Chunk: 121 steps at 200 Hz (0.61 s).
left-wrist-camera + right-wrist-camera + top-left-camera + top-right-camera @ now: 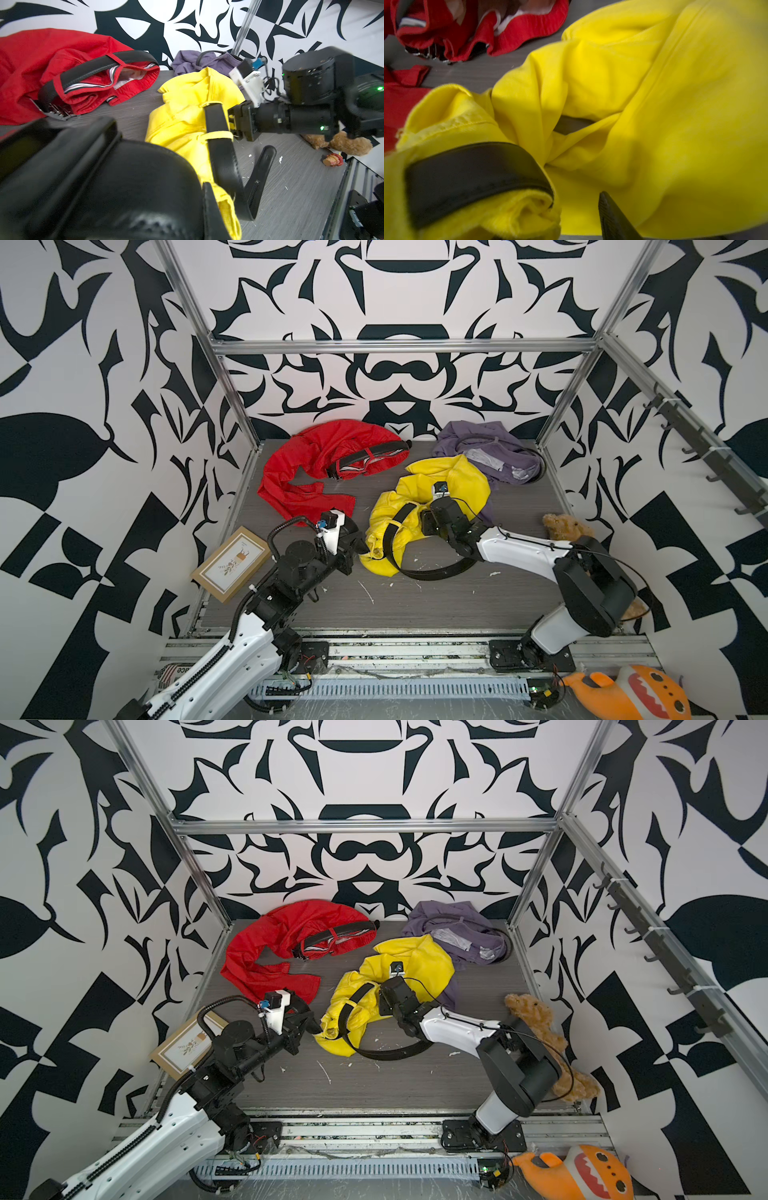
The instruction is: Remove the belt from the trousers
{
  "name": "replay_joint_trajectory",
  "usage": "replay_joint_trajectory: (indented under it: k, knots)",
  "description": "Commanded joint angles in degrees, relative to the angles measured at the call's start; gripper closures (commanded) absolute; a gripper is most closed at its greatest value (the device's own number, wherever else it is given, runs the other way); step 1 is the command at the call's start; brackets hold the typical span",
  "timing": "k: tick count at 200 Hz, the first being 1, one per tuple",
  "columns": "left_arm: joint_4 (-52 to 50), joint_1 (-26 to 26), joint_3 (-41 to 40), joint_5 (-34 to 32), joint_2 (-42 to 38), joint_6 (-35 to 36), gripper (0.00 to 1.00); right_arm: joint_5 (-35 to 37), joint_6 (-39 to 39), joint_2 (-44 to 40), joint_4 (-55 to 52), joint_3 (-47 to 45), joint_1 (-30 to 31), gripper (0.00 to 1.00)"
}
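Belt (436, 573): black, threaded through the loops of the yellow trousers (384, 510) mid-counter. Its free tail arcs over the bare counter (415, 605) and passes under the right arm.

Left end effector (360, 546): closed tight on the belt, holding it well above the counter.

Right end effector (232, 122): jaws half apart, straddling the waistband edge just beside the belt and a belt loop (218, 135). No firm bite is visible, and the right wrist view is blurred.

Risks, as judged:
- Cloth or a loop caught along with the belt. A pull would then drag the whole garment instead of sliding the strap.
- The left pinch is on the belt and could slip under load, letting the trousers bunch.
- The tail under the right arm may snag on it.
- The buckle is not visible and could jam at a loop.

Containers: none proper. Only the loops hold anything: the yellow pair holds the belt. The red trousers (299, 464) and purple trousers (478, 443) at the back each hold a dark belt of their own and are untouched.
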Motion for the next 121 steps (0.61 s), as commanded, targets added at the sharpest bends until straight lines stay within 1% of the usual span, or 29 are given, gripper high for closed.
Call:
replay_joint_trajectory:
  k: [1, 8, 16, 30, 36, 53, 80, 98, 121]
  knots:
    - [-2.69, 3.03, 3.87, 3.10, -1.98, 1.65, 1.00, 6.43, -4.08, -3.18, -8.77, 2.02, -7.03, 0.48]
    - [-2.63, 3.57, 4.06, 3.92, -1.98, 1.40, 1.00, 4.34, -4.37, -3.31, -8.92, 2.25, -8.66, 0.48]
    - [-2.25, 3.88, 4.17, 4.77, -1.61, 1.10, 1.00, -0.01, -4.92, -3.60, -8.18, 2.30, -9.76, 0.47]
    - [-1.26, 3.91, 4.23, 5.82, -0.41, 0.53, 1.00, -3.72, -6.52, -3.96, -7.45, 2.32, -9.65, 0.46]
    - [-0.76, 3.90, 4.10, 6.18, 0.19, 0.19, 1.00, -8.69, -7.01, -3.98, -5.72, 1.73, -9.66, 0.43]
    - [1.43, 3.90, 3.80, 7.19, 1.54, -0.90, 1.00, -15.29, -6.69, -3.78, -1.05, -0.16, -9.57, 0.40]
    - [4.18, 3.90, 3.26, 8.15, 3.31, -2.25, 1.00, -20.15, -5.34, -0.35, 2.73, -0.10, -9.32, 0.32]
    - [4.82, 3.90, 3.21, 8.47, 3.90, -2.54, 1.00, -25.10, -4.98, 4.02, 5.88, 1.17, -8.99, 0.27]
    - [4.63, 3.91, 3.24, 8.30, 3.74, -2.61, 1.00, -25.94, -5.18, 7.93, 12.55, 1.44, -7.33, 0.20]
